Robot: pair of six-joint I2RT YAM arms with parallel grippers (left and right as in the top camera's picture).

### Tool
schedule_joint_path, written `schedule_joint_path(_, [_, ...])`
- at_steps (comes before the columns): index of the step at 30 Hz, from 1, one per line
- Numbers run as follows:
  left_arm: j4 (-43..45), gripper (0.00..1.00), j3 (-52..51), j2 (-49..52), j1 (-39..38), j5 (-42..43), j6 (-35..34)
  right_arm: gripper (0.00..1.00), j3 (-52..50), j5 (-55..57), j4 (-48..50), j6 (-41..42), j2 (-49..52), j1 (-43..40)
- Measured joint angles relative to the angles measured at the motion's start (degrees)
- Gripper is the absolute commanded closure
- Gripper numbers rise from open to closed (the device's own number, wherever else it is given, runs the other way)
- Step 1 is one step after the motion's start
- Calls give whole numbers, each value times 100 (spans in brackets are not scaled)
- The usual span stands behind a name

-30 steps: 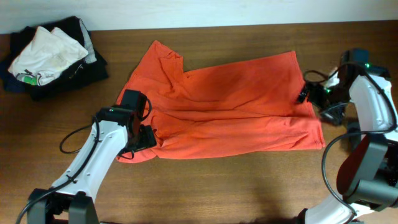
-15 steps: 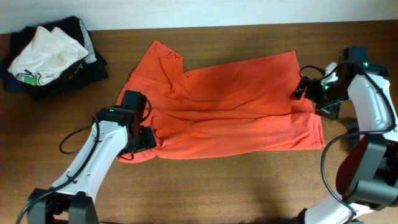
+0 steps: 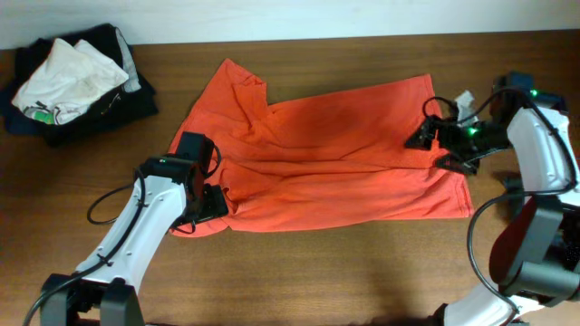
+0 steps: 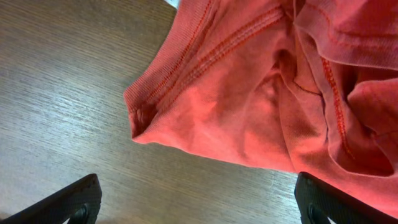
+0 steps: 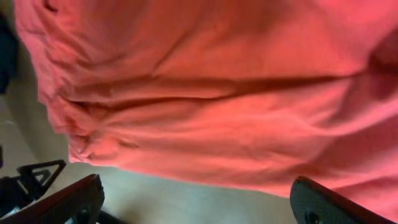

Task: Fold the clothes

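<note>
The orange-red T-shirt [image 3: 331,158] lies spread across the middle of the wooden table, rumpled, with no print showing. My left gripper [image 3: 201,210] is open and empty at the shirt's front left corner; the left wrist view shows a stitched hem [image 4: 205,56] just ahead of the open jaws [image 4: 199,205]. My right gripper [image 3: 426,140] is open at the shirt's right edge; the right wrist view shows red cloth [image 5: 205,93] ahead of the open jaws [image 5: 199,202]. Dark garments [image 3: 100,100] lie in a pile at the far left.
The pile at the back left corner also holds a white cloth [image 3: 68,77] on top. The back edge of the table [image 3: 299,41] meets a pale wall. Bare wood [image 3: 344,272] runs along the front.
My right gripper has swung left from beside the shirt's right edge onto that edge. The left arm and the shirt have not moved.
</note>
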Motion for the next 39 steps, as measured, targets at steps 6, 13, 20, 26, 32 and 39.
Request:
schedule_joint_path(6, [-57,1,-2,0,0,22,0,1,13,1989,-382,2511,-4,-55])
schedule_joint_path(13, [-450,25,-7,0,0,31,9,1,-22,2411,-955,2686,-4,-55])
schedule_joint_path(20, [-142,57,-81,22,0,286,269,25,-1482,2782,323,2629,-11,-55])
schedule_joint_path(26, [356,59,-83,754,503,470,557,24,-1816,2815,726,2638,-9,-55])
schedule_joint_path(32, [579,57,-70,1443,1134,885,1012,63,-1818,3064,774,2684,-9,-55])
schedule_joint_path(39, [472,99,50,1589,1215,973,1139,96,-1818,3106,697,2721,-9,-55])
